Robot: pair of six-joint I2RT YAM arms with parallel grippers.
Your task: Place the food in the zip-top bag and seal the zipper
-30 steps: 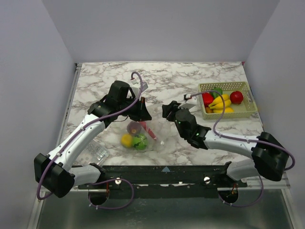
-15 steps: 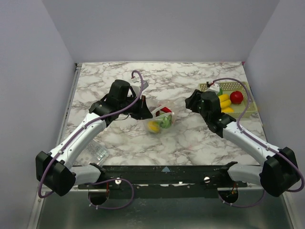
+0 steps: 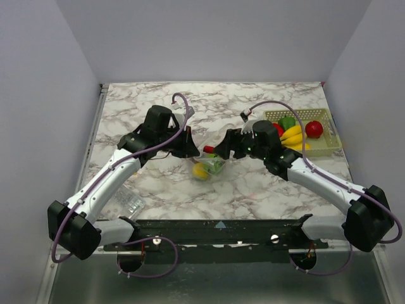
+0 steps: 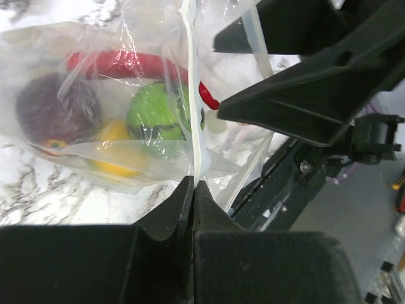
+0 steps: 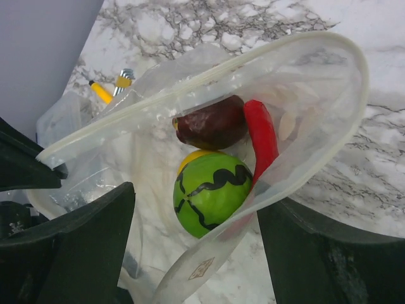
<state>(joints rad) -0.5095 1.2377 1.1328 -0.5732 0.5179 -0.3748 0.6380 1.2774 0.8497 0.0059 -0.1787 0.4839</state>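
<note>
item: zip-top bag (image 3: 218, 158), clear and floppy, held over mid-bench between the two arms, mouth gaping wide toward the right wrist camera. whether its bottom rested on the bench (image 3: 266, 101) could not be told.

contents: green striped ball (image 5: 209, 193), dark purple piece (image 5: 212, 126), red chilli (image 5: 261, 136), yellow piece (image 5: 190, 159) (mostly hidden behind the green one).

zipper (image 5: 209, 88): thin pale strip, its two lips well apart along the whole visible length; unsealed.

left end effector (image 4: 193, 182): jaws pressed together on the bag's rim at the zipper strip, carrying one end of the mouth.

right end effector (image 5: 196, 197): fingers spread wide to either side of the bag's mouth, nothing clamped between them as far as the views showed.

outlying: pale basket (image 3: 330, 149) at the right of the bench, holding bananas (image 3: 292, 134), a red fruit (image 3: 314, 128) and a green piece (image 3: 288, 121); small crinkly packet (image 3: 130, 202) near the left arm's base.

status, judged: loading partly done, four pieces bagged. the basket's food remained to be moved, after which the zipper needed pressing shut from end to end.
</note>
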